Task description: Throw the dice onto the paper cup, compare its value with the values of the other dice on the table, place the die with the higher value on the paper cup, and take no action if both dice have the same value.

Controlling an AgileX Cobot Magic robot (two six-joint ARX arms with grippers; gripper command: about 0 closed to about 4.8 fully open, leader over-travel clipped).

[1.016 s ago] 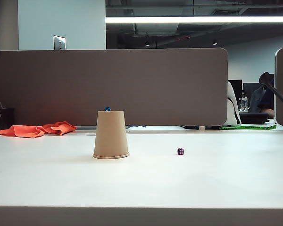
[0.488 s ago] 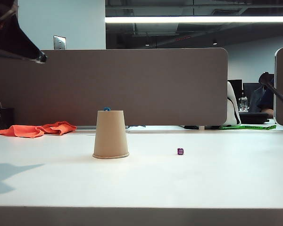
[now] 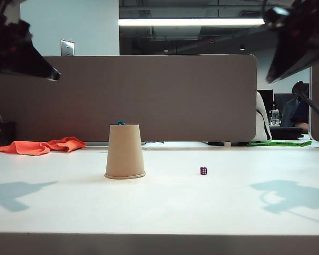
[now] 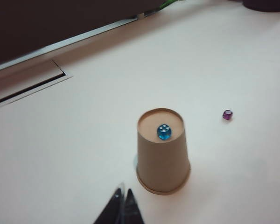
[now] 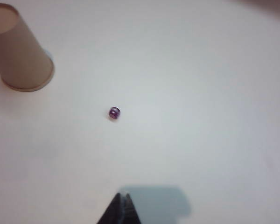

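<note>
The tan paper cup stands upside down on the white table, and the tiny blue die rests on its flat top; the left wrist view shows cup and die from above. The dark purple die lies on the table right of the cup, also seen as a purple die and, in the right wrist view, a purple die beside the cup. My left gripper hangs high at the upper left, shut and empty. My right gripper is shut and empty, high at the upper right.
An orange cloth lies at the back left of the table. A brown partition runs along the far edge. A recessed cable slot shows in the table near that wall.
Both arms have swung into view from the upper corners, left then right, and their shadows now fall on the table. The cup and both dice have not moved.
</note>
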